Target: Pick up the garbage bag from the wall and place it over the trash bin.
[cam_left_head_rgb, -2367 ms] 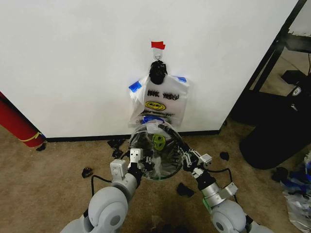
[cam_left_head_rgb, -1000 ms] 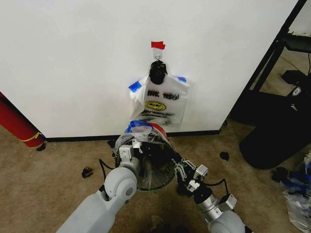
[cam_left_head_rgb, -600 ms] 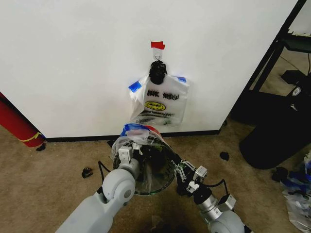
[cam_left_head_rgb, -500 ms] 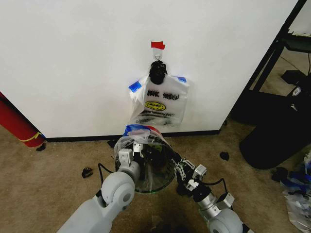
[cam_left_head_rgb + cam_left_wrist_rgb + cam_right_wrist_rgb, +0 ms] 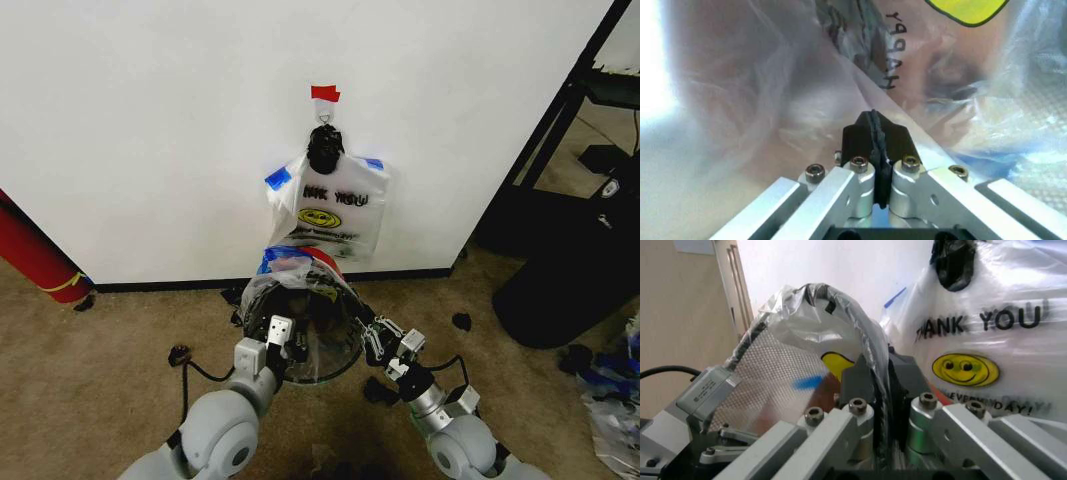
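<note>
1. Below the wall, the garbage bag drapes the trash bin.
2. Left tool and right tool each pinch its film.
3. Uneven pulling could tear it or tip the bin.

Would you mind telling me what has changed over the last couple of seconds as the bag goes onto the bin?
The left gripper, shut on the garbage bag, pushed toward the wall, then drew back. The far edge of the bag, previously slack, now drapes over the trash bin. The right gripper keeps its pinch. The bundle on the wall has not moved.
</note>
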Controlling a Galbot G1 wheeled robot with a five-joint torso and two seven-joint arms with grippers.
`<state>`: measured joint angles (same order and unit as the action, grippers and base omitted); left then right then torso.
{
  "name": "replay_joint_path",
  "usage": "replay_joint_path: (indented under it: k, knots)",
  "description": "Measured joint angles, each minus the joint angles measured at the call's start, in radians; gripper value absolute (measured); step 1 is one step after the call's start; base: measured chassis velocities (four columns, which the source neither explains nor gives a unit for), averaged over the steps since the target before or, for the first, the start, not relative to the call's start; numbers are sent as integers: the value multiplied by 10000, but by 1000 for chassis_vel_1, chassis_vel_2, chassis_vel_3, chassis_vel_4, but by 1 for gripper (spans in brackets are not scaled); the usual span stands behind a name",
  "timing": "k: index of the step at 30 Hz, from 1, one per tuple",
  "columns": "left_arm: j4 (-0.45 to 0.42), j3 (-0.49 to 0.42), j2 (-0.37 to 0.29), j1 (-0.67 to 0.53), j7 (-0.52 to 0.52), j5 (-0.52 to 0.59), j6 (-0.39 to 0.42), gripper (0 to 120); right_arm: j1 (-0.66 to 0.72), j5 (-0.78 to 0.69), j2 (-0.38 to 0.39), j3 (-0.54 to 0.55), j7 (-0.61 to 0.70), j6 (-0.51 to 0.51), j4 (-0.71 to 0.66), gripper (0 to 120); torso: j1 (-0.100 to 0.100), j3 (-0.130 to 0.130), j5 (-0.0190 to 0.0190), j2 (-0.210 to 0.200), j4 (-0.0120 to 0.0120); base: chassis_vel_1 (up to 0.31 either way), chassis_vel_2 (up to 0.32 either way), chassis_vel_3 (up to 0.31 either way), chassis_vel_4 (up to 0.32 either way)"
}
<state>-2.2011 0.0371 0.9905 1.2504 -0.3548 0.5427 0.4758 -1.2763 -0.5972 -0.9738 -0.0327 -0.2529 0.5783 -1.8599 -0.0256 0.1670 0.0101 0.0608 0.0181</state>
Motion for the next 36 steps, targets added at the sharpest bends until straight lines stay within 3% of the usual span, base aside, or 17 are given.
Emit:
replay_joint_path:
  k: [12,24,36]
  knots:
    - [296,-233,256,14,101,-281,311,0,-123,32,-89,29,-162,0,-284,1,0,0,0,0,1,0,0,0,0]
    - [518,-783,-34,-743,-78,199,472,0,-319,532,-104,-58,-376,207,-334,1,0,1,0,0,0,0,0,0,0]
    - [1916,-1616,653,-2366,-484,587,132,0,-93,643,-200,96,-460,209,-160,1,-1,1,-1,-2,0,0,0,0,0]
